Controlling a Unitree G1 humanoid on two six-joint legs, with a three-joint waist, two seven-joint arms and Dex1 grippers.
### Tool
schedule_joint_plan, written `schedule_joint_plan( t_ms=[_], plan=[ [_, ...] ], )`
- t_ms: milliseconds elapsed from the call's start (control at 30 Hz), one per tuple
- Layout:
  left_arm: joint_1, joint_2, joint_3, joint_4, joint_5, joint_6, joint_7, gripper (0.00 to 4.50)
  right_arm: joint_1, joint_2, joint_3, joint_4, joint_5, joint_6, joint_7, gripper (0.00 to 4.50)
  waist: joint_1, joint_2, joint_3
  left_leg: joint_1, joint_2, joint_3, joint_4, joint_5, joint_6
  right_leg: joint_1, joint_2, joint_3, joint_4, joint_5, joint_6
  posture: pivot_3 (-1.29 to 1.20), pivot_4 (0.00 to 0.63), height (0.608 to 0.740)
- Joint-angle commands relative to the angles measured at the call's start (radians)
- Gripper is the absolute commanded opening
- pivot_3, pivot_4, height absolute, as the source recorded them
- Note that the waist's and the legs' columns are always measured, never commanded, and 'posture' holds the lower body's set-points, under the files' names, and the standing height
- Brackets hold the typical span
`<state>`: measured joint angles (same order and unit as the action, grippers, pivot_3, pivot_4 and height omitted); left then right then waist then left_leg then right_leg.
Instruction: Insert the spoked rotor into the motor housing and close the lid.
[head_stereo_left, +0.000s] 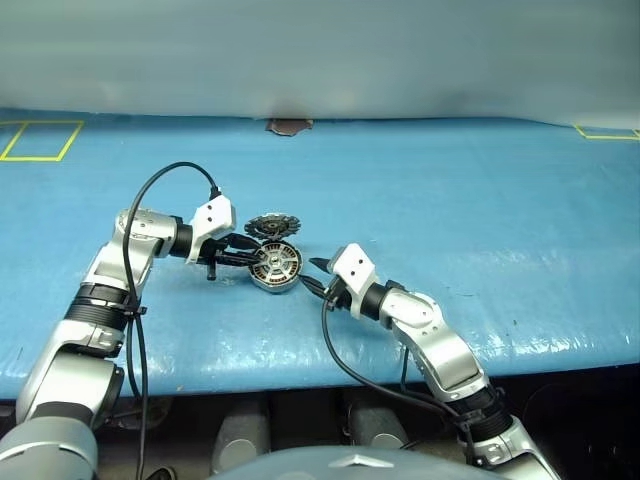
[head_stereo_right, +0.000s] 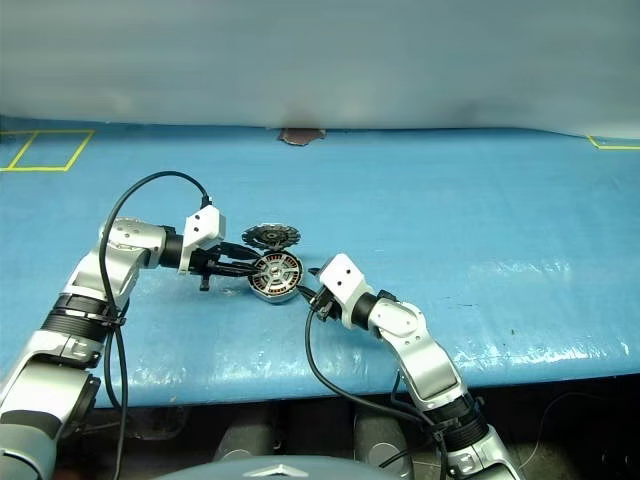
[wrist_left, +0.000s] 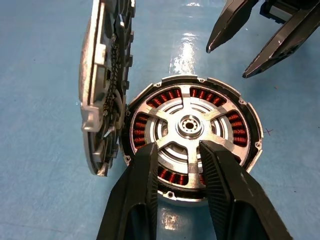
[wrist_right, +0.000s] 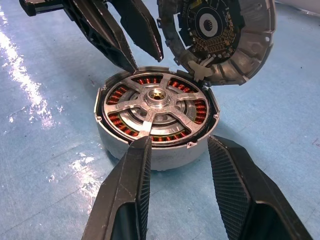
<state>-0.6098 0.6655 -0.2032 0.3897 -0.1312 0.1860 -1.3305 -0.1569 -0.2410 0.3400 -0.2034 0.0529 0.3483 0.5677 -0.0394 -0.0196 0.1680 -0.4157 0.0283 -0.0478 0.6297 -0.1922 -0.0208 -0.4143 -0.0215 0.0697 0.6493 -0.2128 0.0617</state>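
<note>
The motor housing (wrist_right: 150, 150), with its ring of copper windings, lies flat on the blue table (head_stereo_left: 450, 200). The spoked rotor (wrist_left: 190, 125) sits inside it, its silver spokes level with the rim. The lid (wrist_left: 102, 85) stands nearly upright at the housing's far edge, dark inner face (wrist_right: 210, 25) turned toward the housing. My left gripper (wrist_left: 177, 146) reaches over the housing from the left, fingers apart above one spoke. My right gripper (wrist_right: 178, 141) hovers at the housing's near right side, open, its fingers clear of the wall.
Yellow tape rectangles mark the table's far left (head_stereo_left: 40, 140) and far right (head_stereo_left: 610, 132) corners. A brown patch (head_stereo_left: 288, 126) sits at the back edge. A black cable (head_stereo_left: 150, 190) loops above my left arm. The table's front edge (head_stereo_left: 300, 375) lies close below the grippers.
</note>
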Motion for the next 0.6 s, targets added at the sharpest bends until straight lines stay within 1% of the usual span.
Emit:
schedule_joint_plan(
  t_ms=[33,167,300,400,500,600],
  plan=[
    [-0.015,0.005,0.063,-0.014,-0.044,0.000,0.012,1.47,-0.006,0.002,-0.001,-0.022,0.004,-0.022,0.000,1.88,0.000,0.000,0.000,0.000,0.000,0.000,0.000,0.000,0.000,0.000,0.000,0.000,0.000,0.000,0.000,0.00,0.150,0.740],
    [0.008,0.007,0.087,-0.045,-0.081,0.022,0.003,1.47,-0.007,0.000,-0.002,-0.025,0.004,-0.020,0.001,1.88,0.000,0.000,0.000,0.000,0.000,0.000,0.000,0.000,0.000,0.000,0.000,0.000,0.000,0.000,0.000,0.00,0.150,0.740],
    [0.064,0.017,0.105,-0.103,-0.122,0.055,-0.005,1.47,-0.023,0.006,-0.011,-0.031,-0.001,-0.031,-0.012,1.88,-0.002,0.000,0.000,0.000,0.000,0.000,0.000,0.000,0.000,0.000,0.000,0.000,0.000,0.000,0.000,0.00,0.150,0.740],
    [0.109,0.030,0.111,-0.139,-0.130,0.069,0.001,1.47,-0.041,0.018,-0.034,-0.023,-0.020,-0.035,-0.057,1.88,-0.002,0.000,0.000,0.000,0.000,0.000,0.000,0.000,0.000,0.000,0.000,0.000,0.000,0.000,0.000,0.00,0.150,0.740],
    [0.163,0.043,0.136,-0.174,-0.154,0.096,0.022,1.47,-0.067,0.020,-0.066,-0.016,-0.046,-0.002,-0.117,1.88,-0.002,0.000,0.000,0.000,0.000,0.000,0.000,0.000,0.000,0.000,0.000,0.000,0.000,0.000,0.000,0.00,0.150,0.740],
    [0.218,0.053,0.152,-0.198,-0.150,0.095,0.053,1.47,-0.101,0.032,-0.101,-0.001,-0.037,-0.007,-0.145,1.88,-0.002,0.000,0.000,0.000,0.000,0.000,0.000,0.000,0.000,0.000,0.000,0.000,0.000,0.000,0.000,0.00,0.150,0.740]
  ],
)
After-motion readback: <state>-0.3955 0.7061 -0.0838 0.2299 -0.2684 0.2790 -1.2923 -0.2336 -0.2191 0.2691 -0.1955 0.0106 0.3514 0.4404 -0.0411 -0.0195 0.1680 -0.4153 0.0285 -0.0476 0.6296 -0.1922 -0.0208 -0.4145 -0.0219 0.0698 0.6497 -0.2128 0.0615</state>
